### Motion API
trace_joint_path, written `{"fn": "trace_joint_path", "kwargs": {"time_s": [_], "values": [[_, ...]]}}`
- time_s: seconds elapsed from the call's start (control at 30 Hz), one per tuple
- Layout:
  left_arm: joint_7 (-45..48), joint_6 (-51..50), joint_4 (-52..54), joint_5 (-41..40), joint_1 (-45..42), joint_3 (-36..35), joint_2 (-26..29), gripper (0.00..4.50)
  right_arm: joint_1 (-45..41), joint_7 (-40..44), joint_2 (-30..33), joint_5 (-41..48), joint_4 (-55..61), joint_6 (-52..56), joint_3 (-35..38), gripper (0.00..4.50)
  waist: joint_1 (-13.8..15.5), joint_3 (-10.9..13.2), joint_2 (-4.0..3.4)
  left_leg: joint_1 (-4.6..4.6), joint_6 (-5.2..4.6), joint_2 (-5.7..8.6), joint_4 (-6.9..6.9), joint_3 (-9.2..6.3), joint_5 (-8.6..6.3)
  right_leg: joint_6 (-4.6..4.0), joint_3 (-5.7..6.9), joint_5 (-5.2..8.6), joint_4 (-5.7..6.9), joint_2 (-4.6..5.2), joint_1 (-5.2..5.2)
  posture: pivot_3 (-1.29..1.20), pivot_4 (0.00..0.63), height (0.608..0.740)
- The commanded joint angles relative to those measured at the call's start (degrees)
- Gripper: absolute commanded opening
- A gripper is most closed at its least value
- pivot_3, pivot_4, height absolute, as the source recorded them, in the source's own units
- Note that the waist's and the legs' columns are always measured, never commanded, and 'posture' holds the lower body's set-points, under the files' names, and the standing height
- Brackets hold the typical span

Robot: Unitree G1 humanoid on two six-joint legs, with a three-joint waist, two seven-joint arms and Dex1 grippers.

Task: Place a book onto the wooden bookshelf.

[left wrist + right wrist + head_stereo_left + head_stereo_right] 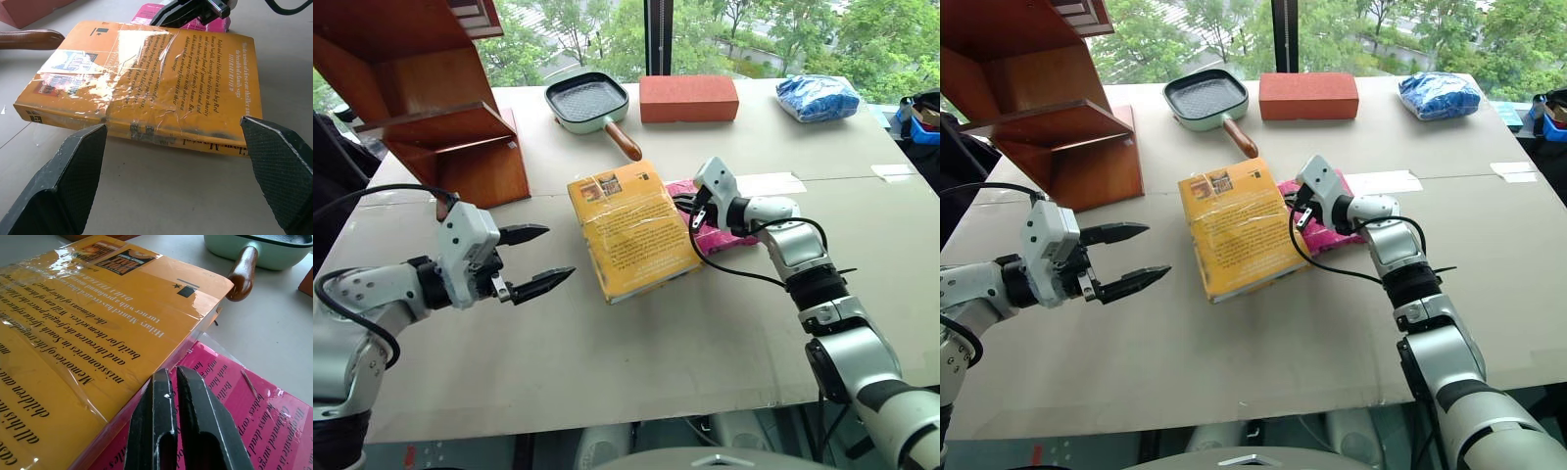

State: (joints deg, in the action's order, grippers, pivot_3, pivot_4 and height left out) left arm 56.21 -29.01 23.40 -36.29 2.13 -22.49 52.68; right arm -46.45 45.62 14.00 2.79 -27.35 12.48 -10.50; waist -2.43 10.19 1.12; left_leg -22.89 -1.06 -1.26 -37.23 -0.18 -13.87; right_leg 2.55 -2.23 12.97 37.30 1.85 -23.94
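A thick yellow-orange book (631,231) in glossy plastic wrap lies flat near the middle of the table (636,343), its far side overlapping a thinner magenta-pink book (254,421). The left claw (534,259) hovers just beside the book's near long edge with its fingers spread wide, empty, lined up on the spine. The right claw (171,382), fingers pressed together and holding nothing, has its tips at the seam where the yellow book's edge meets the pink cover beneath. The wooden bookshelf (431,108) stands at the table's far left corner, with a green grill pan (587,101), a brick block (688,98) and a blue bag (817,97) along the back. The book looks stiff and fairly heavy, and the wrap likely slippery; a firm grip across its thickness at the spine seems safest.
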Motion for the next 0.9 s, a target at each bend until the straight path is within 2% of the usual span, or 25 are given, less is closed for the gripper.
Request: {"fn": "trace_joint_path", "kwargs": {"time_s": [0.03,0.13,0.17,0.2,0.23,0.3,0.33,0.37,0.5,0.53,0.67,0.9], "values": [[-5.50,-5.04,1.13,-3.39,0.29,-1.79,-3.06,4.50,0.51,-0.88,2.52,0.39,3.37,-2.00,2.39,0.06,0.03,0.00,0.00,0.00,0.00,0.00,0.00,0.01,0.00,0.00,-0.01,0.00,0.01,0.01,0.00,0.00,0.150,0.740],[-9.69,-10.33,2.63,-6.10,1.56,-1.18,-5.74,4.50,3.21,2.38,5.99,4.24,9.21,0.09,4.90,0.06,0.24,0.00,0.02,-0.02,0.00,0.03,-0.03,-0.01,0.00,0.02,-0.01,-0.01,0.01,0.05,0.01,0.00,0.150,0.740],[-11.97,-12.94,2.34,-9.93,1.20,-1.76,-8.33,4.50,5.06,3.87,8.22,6.11,13.34,2.14,6.34,0.06,0.38,0.00,0.02,-0.03,0.00,0.04,-0.03,-0.02,0.00,0.02,-0.01,-0.01,0.01,0.06,0.01,0.00,0.150,0.740],[-13.61,-14.83,2.06,-12.73,0.83,-2.30,-10.13,4.50,6.35,4.69,9.79,7.40,16.30,3.70,7.26,0.56,0.52,0.00,0.02,-0.04,0.00,0.04,-0.03,-0.04,0.00,0.02,0.01,-0.01,0.00,0.08,0.02,0.00,0.150,0.740],[-15.22,-16.44,1.39,-14.50,0.56,-2.45,-11.79,4.50,7.81,5.43,11.53,8.52,19.26,4.96,8.16,0.82,0.58,0.00,0.02,-0.04,0.00,0.05,-0.03,-0.04,0.00,0.03,0.01,-0.01,0.02,0.12,0.02,0.00,0.150,0.740],[-18.21,-19.23,-0.06,-16.23,0.04,-1.99,-14.15,4.50,10.43,6.38,14.55,10.46,24.62,7.19,9.73,1.63,0.51,0.00,0.07,-0.06,-0.01,0.05,-0.08,-0.05,-0.01,0.04,0.03,-0.01,0.06,0.13,0.02,0.00,0.150,0.740],[-19.69,-20.69,-1.28,-17.56,-0.42,-1.65,-15.67,4.50,12.38,7.91,16.66,12.53,28.82,8.71,11.11,2.34,0.50,0.00,0.06,-0.05,-0.01,0.04,-0.10,-0.08,0.00,0.03,0.05,-0.01,0.09,0.10,0.03,0.00,0.150,0.740],[-21.77,-23.08,-2.71,-20.28,-1.22,-1.71,-17.24,4.50,14.35,9.20,18.80,14.48,33.07,10.54,12.46,2.49,0.41,0.00,0.06,-0.04,-0.01,0.05,-0.10,-0.08,0.00,0.03,0.05,-0.01,0.10,0.10,0.02,0.00,0.150,0.740],[-27.78,-31.27,-7.20,-28.69,-4.25,-2.37,-20.08,4.50,20.69,11.36,24.68,21.83,45.52,17.46,15.92,4.24,0.28,0.02,0.11,0.08,-0.01,0.04,-0.20,-0.17,0.00,0.03,0.06,0.01,0.37,-0.03,0.04,0.00,0.150,0.740],[-29.90,-33.34,-9.07,-30.53,-5.49,-2.47,-20.78,4.50,22.68,11.87,26.21,24.01,48.93,19.47,17.04,4.44,0.17,0.01,0.14,0.09,-0.01,0.02,-0.21,-0.18,0.00,0.03,0.04,0.01,0.37,-0.07,0.04,0.00,0.150,0.740],[-36.74,-39.02,-17.89,-34.19,-10.50,-2.47,-23.44,4.50,29.71,11.90,30.59,32.93,59.92,26.31,22.09,4.44,0.29,0.00,0.15,0.18,-0.02,0.04,-0.27,-0.24,0.01,0.15,0.05,0.10,0.45,-0.13,0.11,0.00,0.150,0.740],[-41.63,-42.38,-32.76,-35.94,-22.53,-2.20,-28.54,4.50,32.26,4.99,29.88,41.57,66.13,29.35,27.84,4.44,1.25,-0.08,0.27,0.19,-0.01,0.28,-0.46,-0.25,0.02,0.15,0.09,0.09,0.46,-0.09,0.24,0.00,0.150,0.740]]}}
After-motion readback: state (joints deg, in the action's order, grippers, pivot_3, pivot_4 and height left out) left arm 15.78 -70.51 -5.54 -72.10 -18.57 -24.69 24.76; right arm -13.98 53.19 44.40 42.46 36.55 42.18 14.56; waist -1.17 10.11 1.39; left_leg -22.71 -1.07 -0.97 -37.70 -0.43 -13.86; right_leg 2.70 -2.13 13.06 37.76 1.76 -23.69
